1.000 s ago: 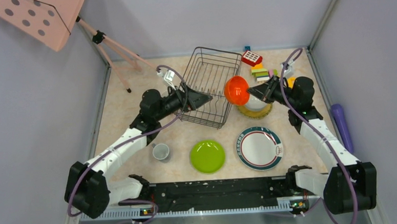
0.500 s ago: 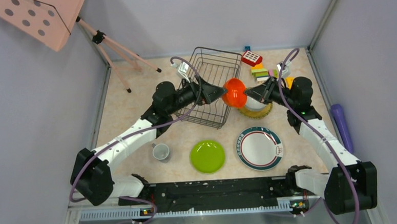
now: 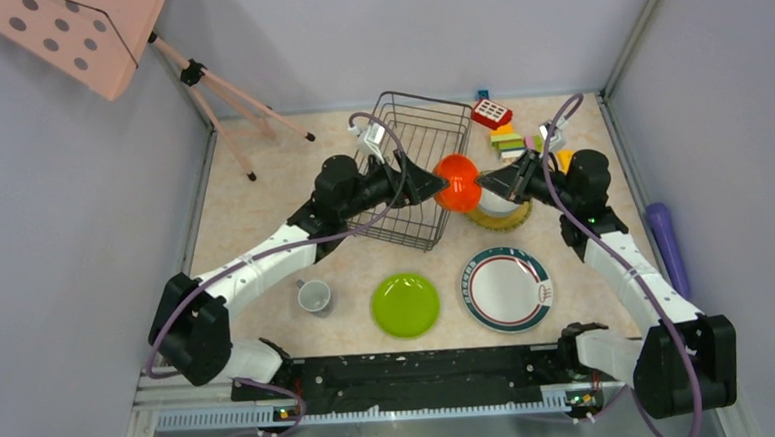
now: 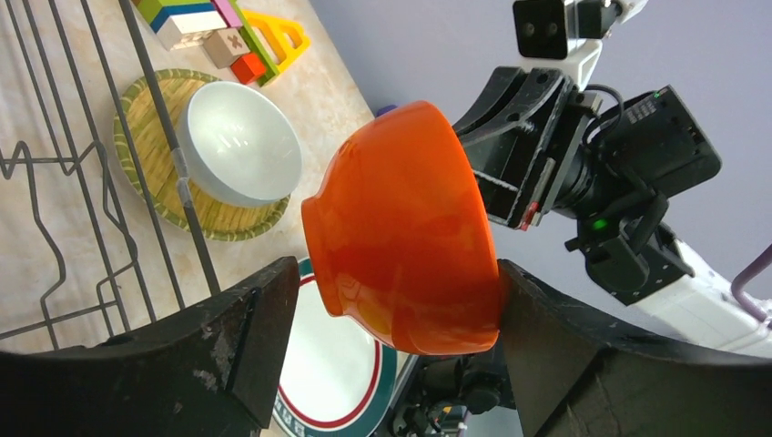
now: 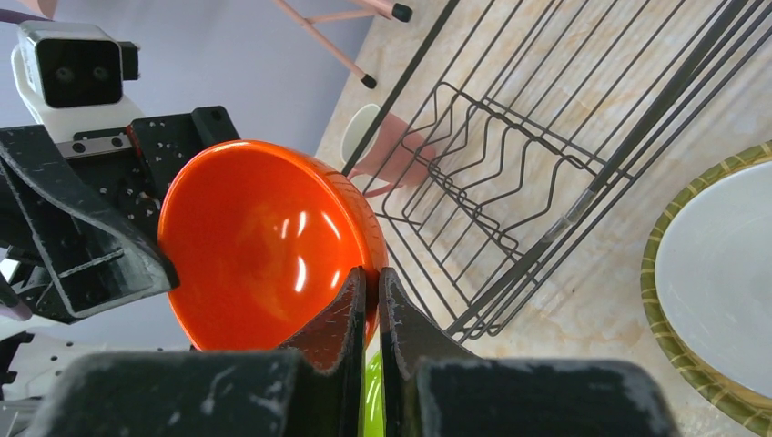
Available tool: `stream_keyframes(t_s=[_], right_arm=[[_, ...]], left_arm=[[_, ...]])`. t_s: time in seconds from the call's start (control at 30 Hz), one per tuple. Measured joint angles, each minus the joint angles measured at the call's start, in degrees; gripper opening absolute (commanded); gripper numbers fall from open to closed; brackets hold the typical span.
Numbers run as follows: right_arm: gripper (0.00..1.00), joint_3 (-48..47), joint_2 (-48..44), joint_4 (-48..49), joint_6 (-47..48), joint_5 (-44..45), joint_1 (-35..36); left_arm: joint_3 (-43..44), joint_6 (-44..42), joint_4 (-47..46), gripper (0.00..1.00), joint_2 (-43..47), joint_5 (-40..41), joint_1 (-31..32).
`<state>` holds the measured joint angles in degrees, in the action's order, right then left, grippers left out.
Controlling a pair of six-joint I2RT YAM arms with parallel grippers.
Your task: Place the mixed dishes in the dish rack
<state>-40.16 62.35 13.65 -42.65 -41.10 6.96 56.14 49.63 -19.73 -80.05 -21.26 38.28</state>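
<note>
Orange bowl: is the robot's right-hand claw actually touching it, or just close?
Touching. The right wrist view shows the right gripper shut on the rim of the orange bowl, one finger on each side.

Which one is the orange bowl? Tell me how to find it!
Look for the dark wire dish rack at the back of the table. By its right edge the left gripper and right gripper meet in the air, with the orange bowl between them. It is the only dish off the table, round and bright orange.

Colourful toy blocks (image 3: pixel 508 140) sat by the beige marbled table's (image 3: pixel 263 215) far right corner, a red grid-faced block (image 3: pixel 491 113) just behind them. A pink tripod stand (image 3: pixel 227 97) stood at the far left corner.
</note>
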Motion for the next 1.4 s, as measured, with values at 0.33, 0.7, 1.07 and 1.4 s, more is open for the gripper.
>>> stream_keyframes(t_s=[0.33,0.7,1.07,1.4], right_arm=[[0.00,0.0,0.0,0.0,0.2,0.0,0.0],[0.00,-0.1,0.0,0.0,0.0,0.1,0.0],[0.00,-0.1,0.0,0.5,-1.1,-0.3,0.0],[0.14,-0.1,0.0,1.1,-1.5,-0.3,0.0]], left_arm=[[0.1,0.4,-0.8,0.73,-0.8,-1.0,0.0],[0.1,1.6,-2.2,0.90,-0.8,-2.9,0.1],[-2.6,3.2,-6.1,0.89,0.5,-4.3,0.1],[-2.6,3.9,-7.2,0.15,0.5,-4.7,-0.1]])
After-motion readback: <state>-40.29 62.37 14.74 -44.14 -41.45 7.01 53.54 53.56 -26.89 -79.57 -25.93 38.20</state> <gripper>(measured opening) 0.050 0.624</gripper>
